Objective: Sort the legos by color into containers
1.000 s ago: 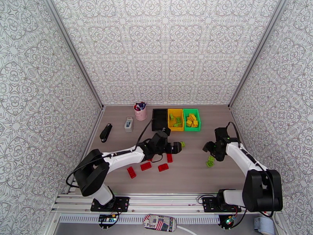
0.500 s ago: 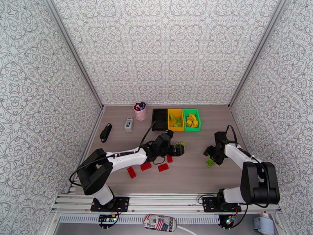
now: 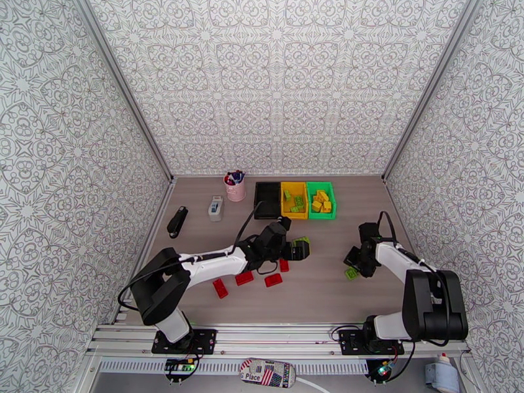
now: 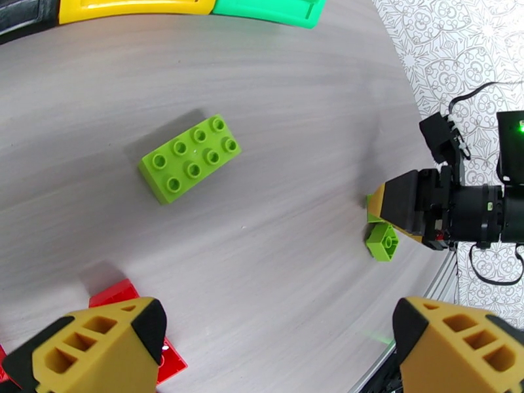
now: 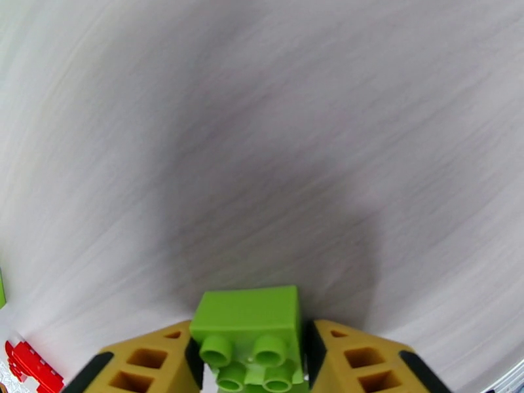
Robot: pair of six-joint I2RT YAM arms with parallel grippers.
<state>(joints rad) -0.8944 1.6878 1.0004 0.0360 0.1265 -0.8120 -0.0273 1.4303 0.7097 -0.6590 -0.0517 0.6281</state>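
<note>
You are partway through the sorting. At the back of the surface [image 3: 327, 296] three bins stand side by side: the black bin [image 3: 267, 200], the yellow bin [image 3: 293, 217] with green bricks [image 3: 296, 203] in it, and the green bin [image 3: 321, 217] with yellow bricks [image 3: 321, 199] in it.

Your left end effector [image 4: 275, 342] hangs spread wide above a large green brick [image 4: 190, 158], which lies studs up near the middle and is not touched. Your right end effector [image 5: 252, 352] is low at the surface, closed narrowly on a small green brick [image 5: 249, 319]. A second small green brick [image 4: 383, 242] lies just beside it. Several red bricks [image 3: 244, 278] lie loose on the near side.

The yellows look done. Three greens and all the reds are left, the reds presumably for the black bin.
</note>
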